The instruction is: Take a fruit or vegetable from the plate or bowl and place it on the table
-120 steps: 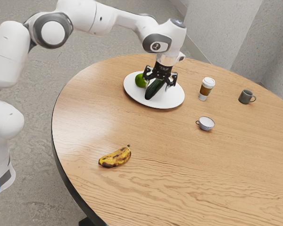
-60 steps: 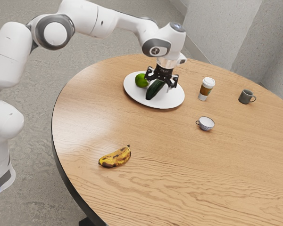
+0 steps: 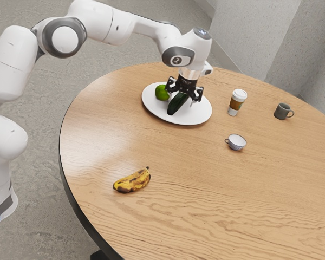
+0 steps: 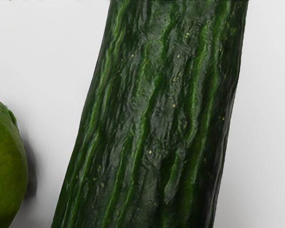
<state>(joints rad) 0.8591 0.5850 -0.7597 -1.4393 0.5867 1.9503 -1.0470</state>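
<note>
Green cucumber [image 3: 175,106] on the plate [image 3: 194,116], and the gripper [image 3: 181,101] hangs above the plate, fingers parted around it, nothing gripped! Best play now: centre across its narrow width, close evenly without scraping the plate, then lift straight, clear of the lime [image 3: 162,92], towards the table [image 3: 206,184] beside the plate.

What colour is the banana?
Yellow with dark brown patches; the banana shows best in the exterior view.

Round brown table [image 3: 206,200], wood-grained, dark at the rim, on mottled grey floor [image 3: 43,162]. Speckled grey walls [image 3: 252,32] at the exterior view's upper right. Soft sheen [image 3: 86,130] of light on the wood.
</note>
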